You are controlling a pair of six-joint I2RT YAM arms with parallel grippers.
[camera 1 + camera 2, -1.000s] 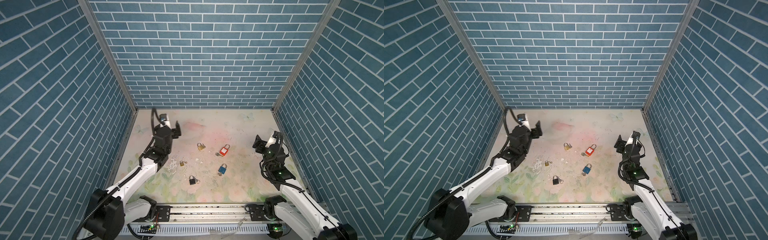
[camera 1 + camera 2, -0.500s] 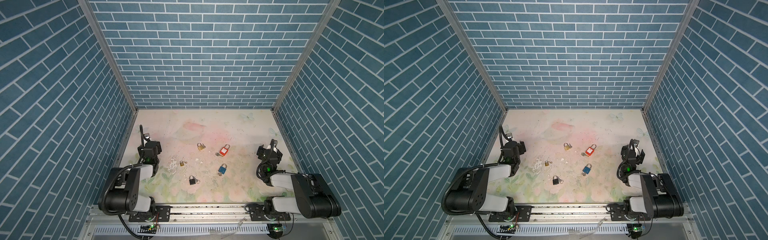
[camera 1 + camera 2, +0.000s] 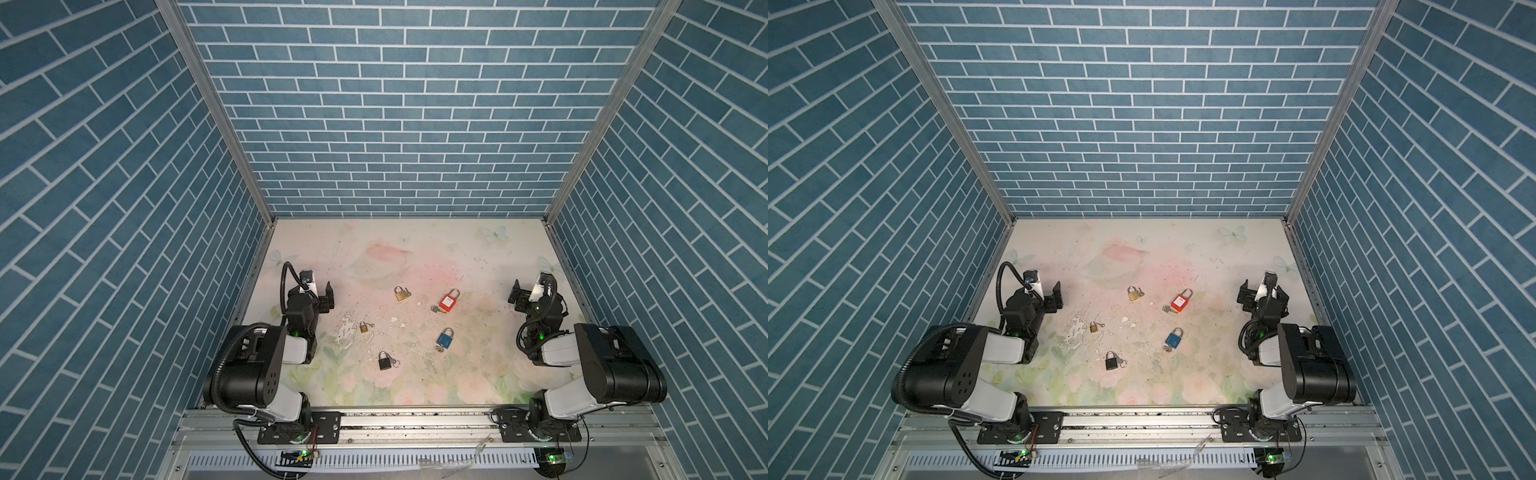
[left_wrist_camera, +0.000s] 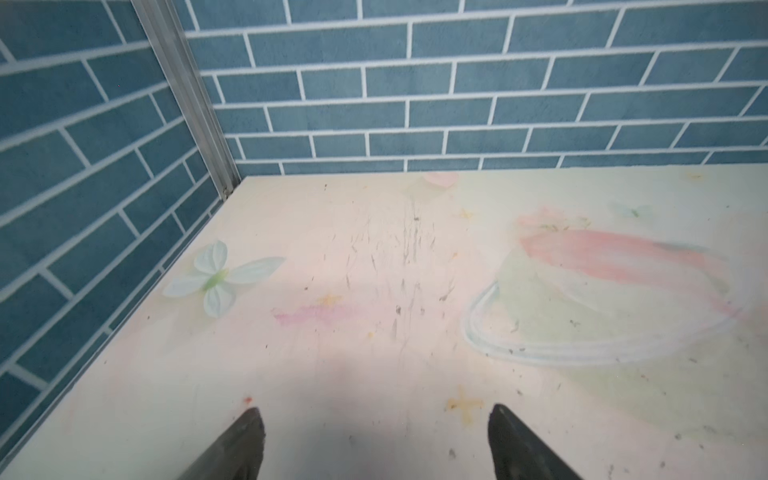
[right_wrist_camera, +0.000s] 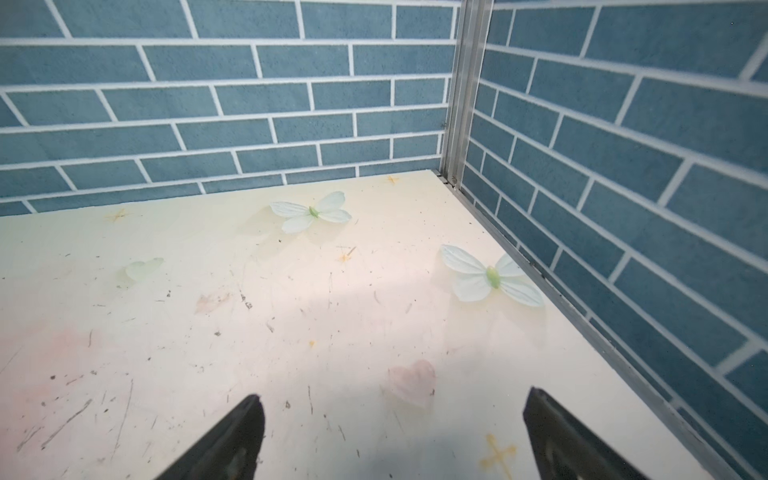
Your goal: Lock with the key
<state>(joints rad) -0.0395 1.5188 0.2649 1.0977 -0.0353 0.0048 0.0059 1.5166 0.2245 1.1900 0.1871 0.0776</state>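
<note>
Five keyed padlocks are spread across the middle of the pale floral tabletop [image 3: 415,249]: large brass padlock [image 3: 401,294] and red padlock [image 3: 449,300] far, small brass padlock [image 3: 364,327] left, blue padlock [image 3: 445,338] and black padlock [image 3: 384,360] near. The left gripper [image 4: 376,415] and right gripper [image 5: 395,399] are held at the table's sides, spread wide, empty.

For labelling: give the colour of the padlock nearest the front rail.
Black padlock, clearest in a top view.

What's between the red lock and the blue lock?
Nothing. In both top views the mat between the red lock and the blue lock is bare, with only tiny specks on it.
</note>
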